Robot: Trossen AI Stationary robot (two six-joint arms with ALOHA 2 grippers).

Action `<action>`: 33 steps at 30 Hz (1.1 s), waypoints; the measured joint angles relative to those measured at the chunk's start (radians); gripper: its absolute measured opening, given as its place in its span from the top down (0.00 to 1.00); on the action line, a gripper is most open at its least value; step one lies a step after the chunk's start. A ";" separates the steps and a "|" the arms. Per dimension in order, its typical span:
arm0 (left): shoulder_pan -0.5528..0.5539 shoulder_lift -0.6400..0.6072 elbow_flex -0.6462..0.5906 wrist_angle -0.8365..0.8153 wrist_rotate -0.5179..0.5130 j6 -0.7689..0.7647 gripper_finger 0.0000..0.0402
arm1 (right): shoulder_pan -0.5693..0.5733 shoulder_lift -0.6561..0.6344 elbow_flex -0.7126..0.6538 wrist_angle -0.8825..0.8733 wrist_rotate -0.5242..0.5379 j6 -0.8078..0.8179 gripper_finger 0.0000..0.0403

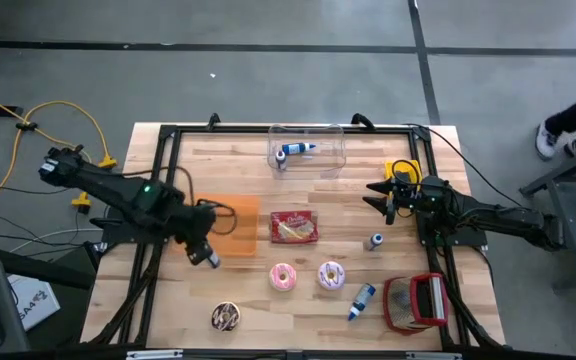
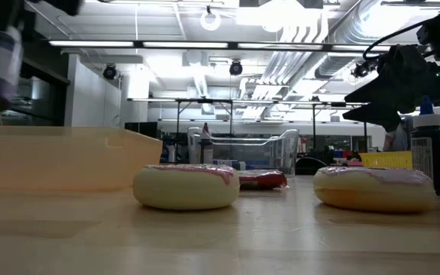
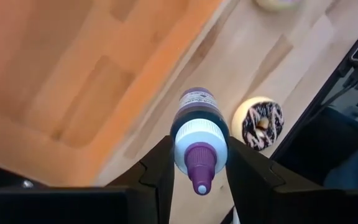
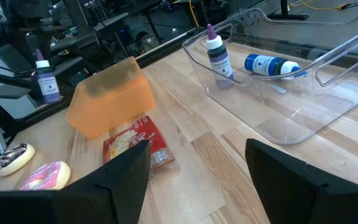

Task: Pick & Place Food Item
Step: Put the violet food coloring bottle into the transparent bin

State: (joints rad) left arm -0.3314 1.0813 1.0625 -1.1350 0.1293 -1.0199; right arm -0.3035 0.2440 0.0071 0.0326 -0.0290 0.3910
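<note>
With the left gripper (image 3: 197, 163) jaws clenched on the purple-capped bottle (image 3: 199, 134) above the orange bin (image 1: 231, 226), carry it on toward the clear bin next; the right gripper (image 1: 383, 198) jaws wait released.

No legible text on the bottles' labels or the red snack packet (image 1: 294, 228).

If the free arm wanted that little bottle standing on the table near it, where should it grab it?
Probably around the bottle's round body, just below the cap. It stands upright and alone on the wood, so coming straight down from above with the fingers either side looks safest. The right gripper is open nearby. The left gripper already holds a purple-capped bottle.
</note>
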 joint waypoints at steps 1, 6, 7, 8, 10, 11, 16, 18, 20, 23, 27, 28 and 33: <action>0.031 0.011 0.011 0.000 0.010 0.035 0.72 | 0.000 0.000 0.000 0.000 0.000 0.000 0.38; 0.185 0.104 0.107 -0.015 0.054 0.235 0.72 | 0.000 0.000 0.000 0.000 0.000 0.000 0.38; 0.213 0.128 0.132 -0.025 0.058 0.276 0.72 | 0.000 0.000 0.000 0.000 0.000 0.000 0.38; 0.241 0.155 0.160 -0.033 0.061 0.313 0.72 | 0.000 0.000 0.000 0.000 0.000 0.000 0.38; 0.289 0.208 0.214 -0.050 0.068 0.383 0.72 | 0.000 0.000 0.000 0.000 0.000 0.000 0.38; 0.309 0.236 0.239 -0.057 0.073 0.412 0.72 | 0.000 0.000 0.000 0.000 0.000 0.000 0.38; 0.373 0.357 0.354 -0.062 0.095 0.534 0.72 | 0.000 0.000 0.000 0.000 0.000 0.000 0.38; 0.385 0.400 0.393 -0.061 0.103 0.571 0.72 | 0.000 0.000 0.000 0.000 0.000 0.000 0.38; 0.392 0.439 0.430 -0.062 0.103 0.607 0.72 | 0.000 0.000 0.000 0.000 0.000 0.000 0.38; 0.401 0.481 0.471 -0.061 0.103 0.651 0.72 | 0.000 0.000 0.000 0.000 0.000 0.000 0.38; 0.421 0.523 0.501 -0.057 0.104 0.685 0.72 | 0.000 0.000 0.000 0.000 0.000 0.000 0.38; 0.429 0.529 0.502 -0.050 0.104 0.695 0.72 | 0.000 0.000 0.000 0.000 0.000 0.000 0.38; 0.501 0.560 0.502 0.023 0.103 0.762 0.72 | 0.000 0.000 0.000 0.000 0.000 0.000 0.38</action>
State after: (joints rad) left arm 0.1696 1.6412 1.5650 -1.1122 0.2324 -0.2583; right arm -0.3034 0.2440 0.0071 0.0326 -0.0292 0.3912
